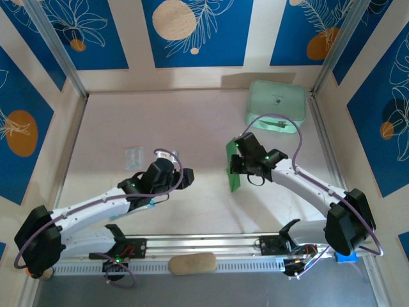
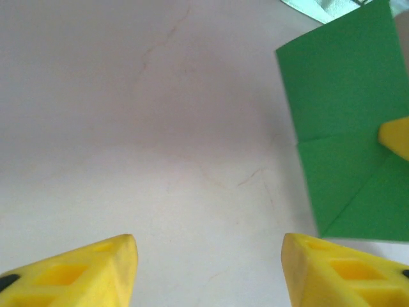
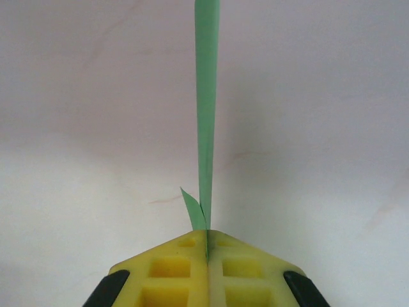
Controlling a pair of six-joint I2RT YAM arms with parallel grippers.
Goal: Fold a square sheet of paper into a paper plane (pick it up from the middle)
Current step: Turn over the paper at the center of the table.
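Note:
The square sheet of paper (image 1: 234,167), bright green, hangs upright just above the table, right of centre. My right gripper (image 1: 239,165) is shut on its edge. In the right wrist view the sheet (image 3: 206,115) runs edge-on out of the closed pads of the right gripper (image 3: 206,240), with a small flap curling off to the left. In the left wrist view the sheet (image 2: 345,121) shows a crease and a diagonal fold, with a yellow fingertip (image 2: 396,137) of the right gripper on it. My left gripper (image 2: 209,268) (image 1: 185,179) is open over bare table, to the left of the sheet and apart from it.
A pale mint-green case (image 1: 276,106) lies at the back right, and its corner (image 2: 319,7) shows past the sheet. A small clear packet (image 1: 133,157) lies just beyond the left arm. A tan oblong pad (image 1: 192,263) rests on the rail at the near edge.

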